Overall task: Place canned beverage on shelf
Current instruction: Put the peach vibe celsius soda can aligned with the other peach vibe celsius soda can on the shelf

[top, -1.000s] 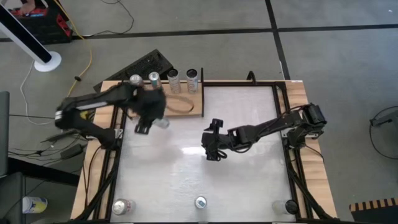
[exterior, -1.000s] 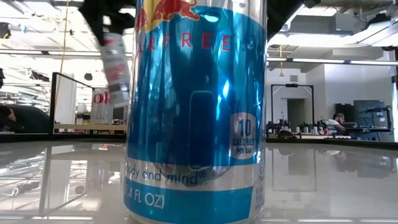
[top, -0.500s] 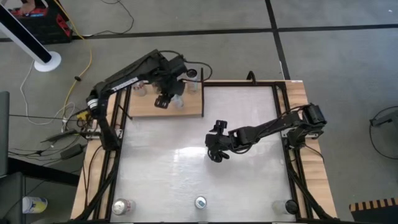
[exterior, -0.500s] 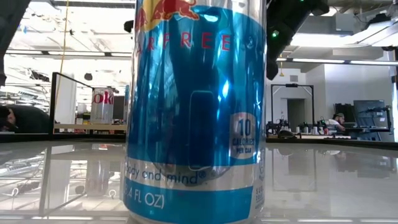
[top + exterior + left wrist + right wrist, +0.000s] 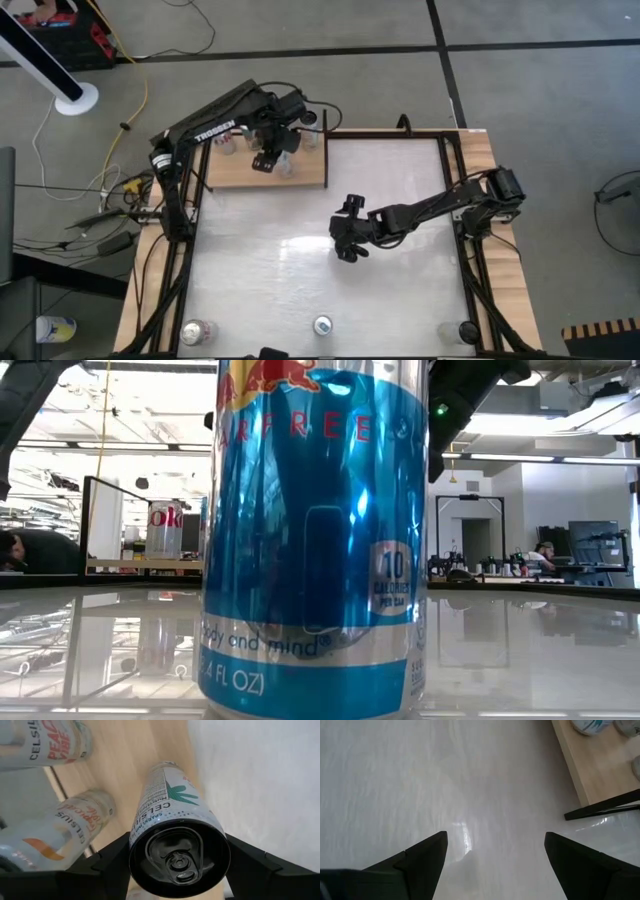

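My left gripper (image 5: 280, 157) is over the pale wooden shelf (image 5: 235, 175) at the table's far left, shut on a white Celsius can (image 5: 172, 815). Other cans stand on the shelf: a peach one (image 5: 45, 740), a tropical one (image 5: 70, 827), and one at the far right corner (image 5: 309, 121). My right gripper (image 5: 346, 243) hangs open and empty over the middle of the white tabletop; it also shows in its wrist view (image 5: 495, 855). My left gripper pinches the Celsius can between its two fingers (image 5: 112, 862) on opposite sides of the can's wall (image 5: 142, 840), just below the top rim. The fingers come from above. The can is upright, its lower end at the shelf near the board's right end; whether it rests there I cannot tell.
A blue Red Bull can (image 5: 315, 540) stands right in front of the low camera at the table's near edge (image 5: 322, 325). Two more cans stand at the near corners (image 5: 197, 331) (image 5: 462, 330). A silver can with red lettering (image 5: 165, 525) shows on the shelf.
My left gripper has carried the Celsius can from beside the shelf's near edge toward the far edge and to the right, over the shelf, and has kept nearly still there for the last half second. The can, tilted in the air before, now stands upright.
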